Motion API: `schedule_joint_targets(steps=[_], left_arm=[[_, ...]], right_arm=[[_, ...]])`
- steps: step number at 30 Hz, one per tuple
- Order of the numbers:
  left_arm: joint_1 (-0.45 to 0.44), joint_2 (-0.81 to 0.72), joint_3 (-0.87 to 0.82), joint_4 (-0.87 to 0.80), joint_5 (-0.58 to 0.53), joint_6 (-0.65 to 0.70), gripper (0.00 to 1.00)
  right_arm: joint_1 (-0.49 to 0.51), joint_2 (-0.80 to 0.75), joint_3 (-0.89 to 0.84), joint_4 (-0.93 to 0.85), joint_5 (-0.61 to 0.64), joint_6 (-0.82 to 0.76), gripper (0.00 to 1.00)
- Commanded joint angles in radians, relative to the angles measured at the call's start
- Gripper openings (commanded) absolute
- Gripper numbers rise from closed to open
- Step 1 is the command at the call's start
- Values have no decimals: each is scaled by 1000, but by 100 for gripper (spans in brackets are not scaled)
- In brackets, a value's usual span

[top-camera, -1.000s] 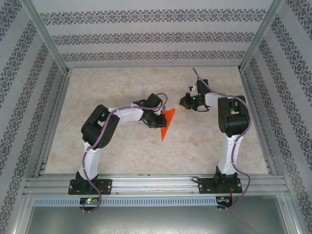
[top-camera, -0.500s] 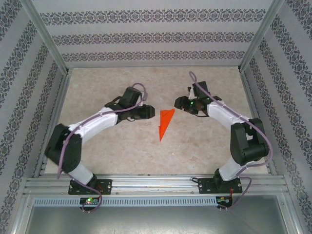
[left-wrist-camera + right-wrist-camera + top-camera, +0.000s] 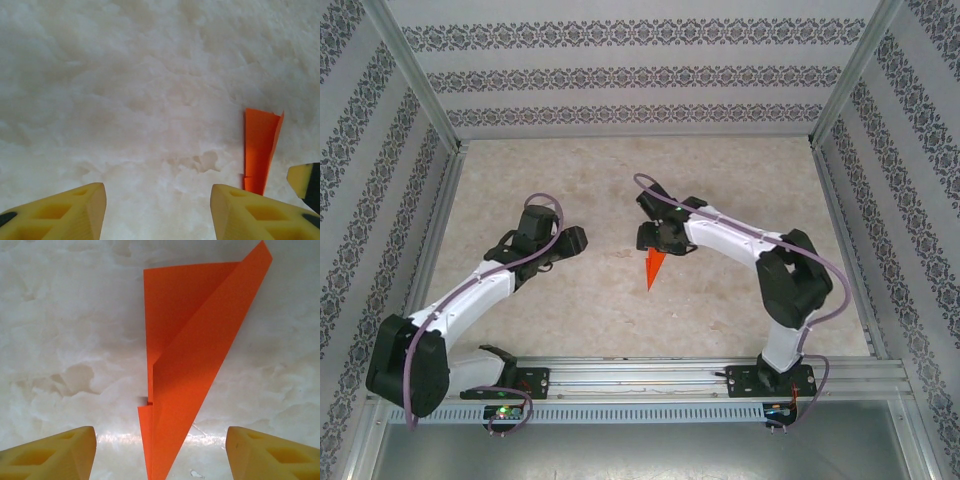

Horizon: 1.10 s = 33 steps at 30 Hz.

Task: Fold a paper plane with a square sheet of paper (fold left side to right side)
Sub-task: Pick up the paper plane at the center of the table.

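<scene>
Paper plane [image 3: 653,270] lies flat near the middle of the pale marbled table [image 3: 740,170], with its sharp tip towards the arm bases and its wide end away from them. It is in the same spot as a second ago.

The arms are what differ. A second ago the left claw [image 3: 576,239] was right at the plane's left edge. Half a second ago it had drawn back a little, and now it is well apart from the paper, off to the left, with the arm stretched low towards the near left corner. Its yellow fingers [image 3: 56,214] stand apart with only bare table between them. In the left wrist view the plane shows as a narrow orange strip on the right.

The right claw [image 3: 658,240] was out to the right of the plane in both earlier pictures and now hangs over the wide end, hiding it from above. Its fingers [image 3: 276,454] are spread wide. In the right wrist view the plane's narrow end lies between them, clear of both. The paper's layers overlap along a long slanting fold.
</scene>
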Motion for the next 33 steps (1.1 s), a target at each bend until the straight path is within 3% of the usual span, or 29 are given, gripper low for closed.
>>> schedule_joint_targets(steps=[1,12,21,33], left_arm=[[19,-30,-24,23,-23,-10,58],[41,-56,-47,-6,-21,26,61],[45,-58,-45,-30,-14,43,62],[62,-107,-18,-97,-9,51,65]], right_arm=[[13,68,85,-149,138,51,68],[20,239,230,-194,142,39,58],[23,269,224,-193,138,52,34],[32,155,170,-182,179,48,0]])
